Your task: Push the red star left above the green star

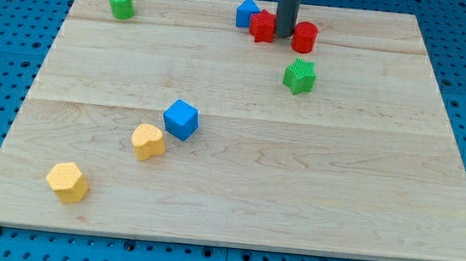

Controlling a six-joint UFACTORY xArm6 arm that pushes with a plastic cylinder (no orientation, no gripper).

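Near the bench's top edge, my tip, a bare rod without any claw, touches the red star's right side, with the green star below-right.

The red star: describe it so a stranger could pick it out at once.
Start at the wooden board's top edge, a little to the view's right of centre, where the dark rod comes down. The red star sits just to the view's left of my tip, touching the blue block. Unlike the round red block across the rod, it has notched, pointed sides.
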